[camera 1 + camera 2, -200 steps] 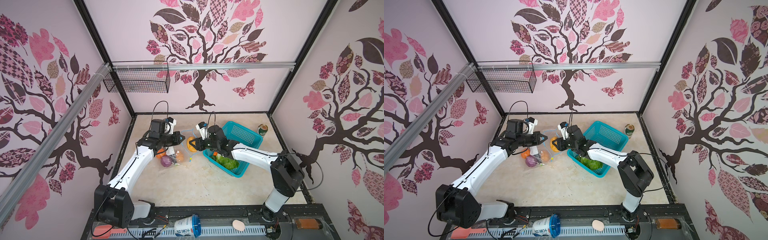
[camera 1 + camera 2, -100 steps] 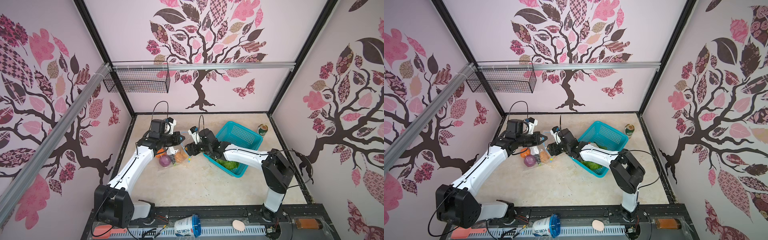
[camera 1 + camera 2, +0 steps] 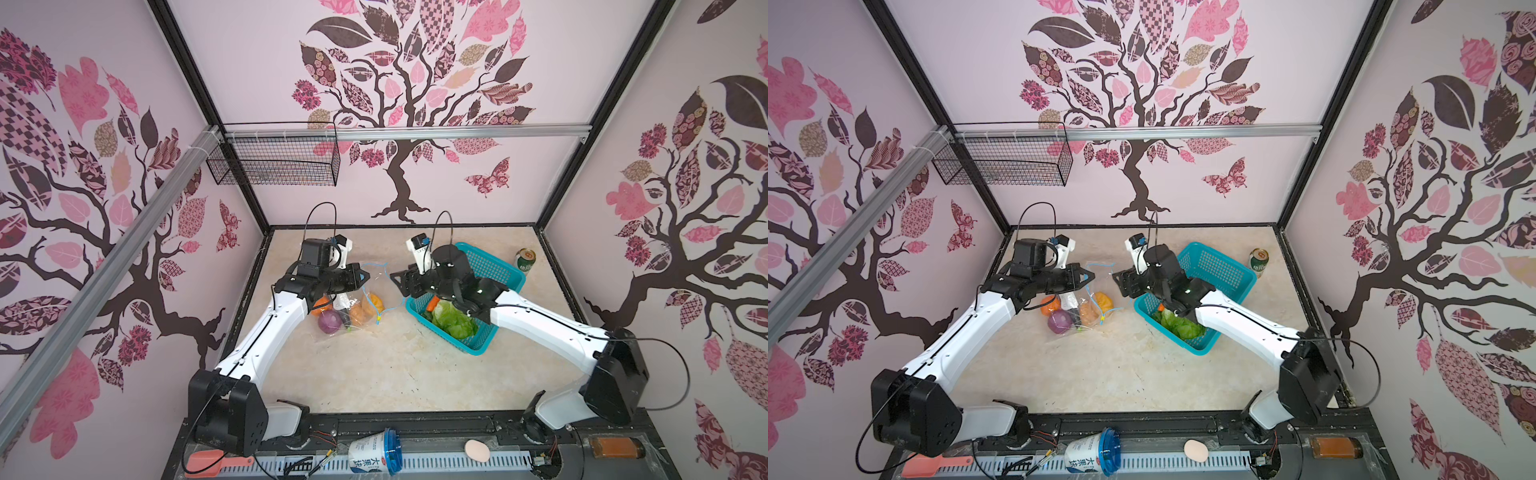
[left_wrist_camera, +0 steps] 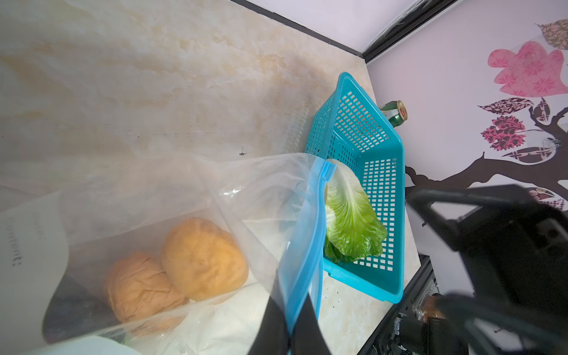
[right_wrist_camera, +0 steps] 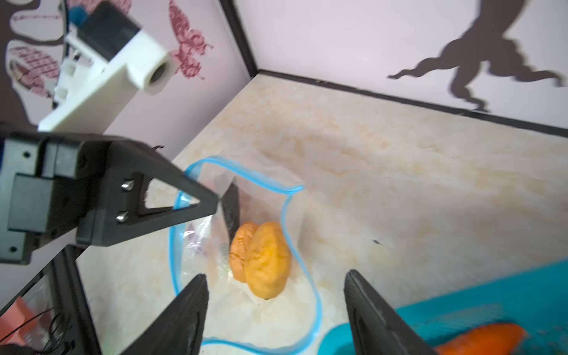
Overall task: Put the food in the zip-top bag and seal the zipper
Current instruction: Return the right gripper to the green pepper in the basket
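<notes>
The clear zip-top bag (image 3: 353,297) lies left of centre, mouth held up. My left gripper (image 3: 365,276) (image 4: 290,325) is shut on its blue zipper (image 4: 310,239); the yellow slider (image 3: 378,320) hangs low. A wrinkled tan item, a yellow-orange pumpkin-like one, a purple onion (image 3: 328,322) and an orange pumpkin (image 3: 321,305) lie inside the bag. My right gripper (image 3: 399,282) (image 5: 275,275) hangs open and empty between the bag mouth and the teal basket (image 3: 494,270). The cabbage (image 3: 455,322) and a carrot (image 5: 479,338) lie in that basket.
A green can (image 3: 525,259) stands behind the basket at the back right. A black wire basket (image 3: 274,166) hangs on the back wall. On the front rail lie a cup (image 3: 374,455), a pale egg shape (image 3: 477,451) and a pink spatula (image 3: 216,460).
My right gripper carried the yellow-orange pumpkin-like item into the bag's mouth, let it go, and drew back right toward the basket with its jaws open. The left gripper has kept its hold.
</notes>
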You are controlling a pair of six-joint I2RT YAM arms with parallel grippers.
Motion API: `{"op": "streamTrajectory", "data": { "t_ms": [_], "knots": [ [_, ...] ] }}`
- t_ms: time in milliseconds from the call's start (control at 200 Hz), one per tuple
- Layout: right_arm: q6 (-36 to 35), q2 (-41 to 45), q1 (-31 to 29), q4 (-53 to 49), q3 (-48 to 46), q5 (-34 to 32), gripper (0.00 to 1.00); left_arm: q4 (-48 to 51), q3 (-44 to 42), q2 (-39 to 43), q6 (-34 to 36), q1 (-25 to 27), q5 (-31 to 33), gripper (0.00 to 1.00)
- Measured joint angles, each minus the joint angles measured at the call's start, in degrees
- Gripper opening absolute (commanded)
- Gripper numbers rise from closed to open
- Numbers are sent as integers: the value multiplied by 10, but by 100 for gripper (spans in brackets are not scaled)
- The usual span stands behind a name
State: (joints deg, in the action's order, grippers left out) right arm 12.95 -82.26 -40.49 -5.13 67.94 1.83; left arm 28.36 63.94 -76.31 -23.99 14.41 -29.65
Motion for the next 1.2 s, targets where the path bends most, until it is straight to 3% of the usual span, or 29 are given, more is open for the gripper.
{"op": "streamTrajectory", "data": {
  "t_ms": [180,500,775,1200],
  "knots": [
    [-7,54,86,-97,-24,-87,75,0,0,0,0,1,0,0],
    [7,47,209,-242,-57,-180,80,0,0,0,0,5,0,0],
    [-29,-38,216,-269,-65,-216,83,0,0,0,0,6,0,0],
    [-87,-175,217,-257,-36,-201,86,0,0,0,0,6,0,0]
  ]
}}
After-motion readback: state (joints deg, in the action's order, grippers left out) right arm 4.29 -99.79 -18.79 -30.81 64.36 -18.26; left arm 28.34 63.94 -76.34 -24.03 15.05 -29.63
